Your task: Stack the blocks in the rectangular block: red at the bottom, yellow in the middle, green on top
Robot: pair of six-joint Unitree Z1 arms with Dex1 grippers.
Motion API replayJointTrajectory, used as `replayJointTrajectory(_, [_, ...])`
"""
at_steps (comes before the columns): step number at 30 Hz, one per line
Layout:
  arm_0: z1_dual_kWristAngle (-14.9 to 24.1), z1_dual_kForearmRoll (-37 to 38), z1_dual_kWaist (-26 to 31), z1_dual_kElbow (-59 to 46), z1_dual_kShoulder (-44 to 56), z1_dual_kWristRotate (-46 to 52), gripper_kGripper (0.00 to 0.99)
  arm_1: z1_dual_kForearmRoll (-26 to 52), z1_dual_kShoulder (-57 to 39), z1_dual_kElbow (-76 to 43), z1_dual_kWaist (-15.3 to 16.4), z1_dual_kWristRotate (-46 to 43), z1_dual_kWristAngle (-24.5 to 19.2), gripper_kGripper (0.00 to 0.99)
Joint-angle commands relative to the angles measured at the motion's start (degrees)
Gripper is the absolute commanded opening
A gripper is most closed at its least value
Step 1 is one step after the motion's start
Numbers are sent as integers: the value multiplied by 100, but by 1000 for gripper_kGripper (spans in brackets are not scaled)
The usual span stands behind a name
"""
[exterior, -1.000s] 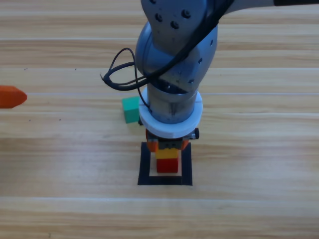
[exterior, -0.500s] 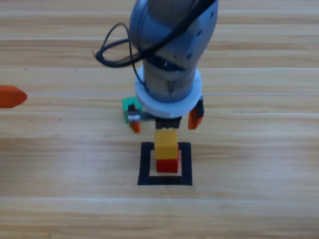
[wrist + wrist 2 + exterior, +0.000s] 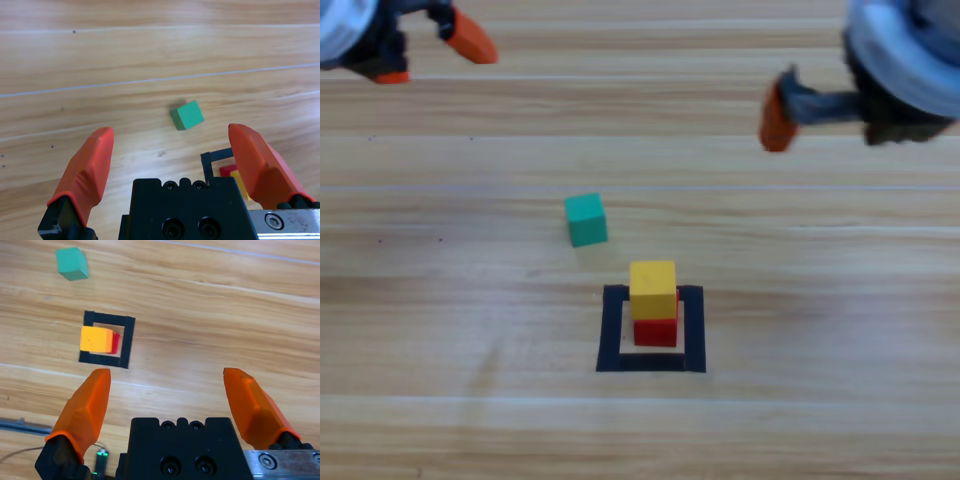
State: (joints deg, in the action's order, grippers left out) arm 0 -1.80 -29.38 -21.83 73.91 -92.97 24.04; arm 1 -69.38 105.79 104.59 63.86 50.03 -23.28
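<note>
Left wrist view: jaws spread wide over bare wood, green cube ahead.

Left gripper [image 3: 170,150] holds nothing, its two orange jaws well apart. Green cube [image 3: 187,115] sits alone on the wooden table [image 3: 100,50], between the jaw tips and farther off, touching neither. Just inside the right-hand jaw, a corner of the black tape square [image 3: 214,156] shows, with slivers of the red cube [image 3: 227,170] and the yellow cube [image 3: 239,182] mostly hidden behind that jaw.

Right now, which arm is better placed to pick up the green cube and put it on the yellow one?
Probably left. The left gripper is open, with the green cube between its jaws in its wrist view. The right gripper, also open, looks at the yellow cube instead.
</note>
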Motion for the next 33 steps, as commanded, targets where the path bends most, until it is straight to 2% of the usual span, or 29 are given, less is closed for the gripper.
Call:
replayJointTrajectory(1, [-39, -472, -287, 941, -1285, 364, 977, 2350, -2010, -3067, -902, -890, 614, 990])
replayJointTrajectory(3, [-66, -709, -401, 1345, -1655, 435, 977, 3079, -2678, -4060, -1236, -1294, 930, 990])
replayJointTrajectory(6, [-13, -1122, -621, 2022, -2200, 584, 977, 3554, -3293, -4878, -1411, -1734, 1071, 990])
replayJointTrajectory(12, [602, -2774, -1254, 4360, -3667, 1155, 976, 3721, -3109, -5150, -1411, -2068, 1238, 990])
replayJointTrajectory(17, [778, -3592, -1421, 5555, -4423, 1648, 977, 3993, -2959, -5247, -1420, -2375, 1642, 990])
replayJointTrajectory(20, [813, -3741, -1430, 5696, -4546, 1938, 988, 4257, -2836, -5247, -1420, -2639, 1994, 990])
replayJointTrajectory(27, [1033, -3987, -1421, 5670, -4511, 2465, 990, 4283, -2344, -4720, -1376, -2797, 2240, 989])
replayJointTrajectory(30, [1103, -4154, -1421, 5661, -4555, 2667, 990, 4301, -2274, -4676, -1341, -2859, 2213, 989])
replayJointTrajectory(33, [1121, -4286, -1456, 5617, -4643, 2808, 990, 4441, -2247, -4790, -1244, -3052, 1800, 989])
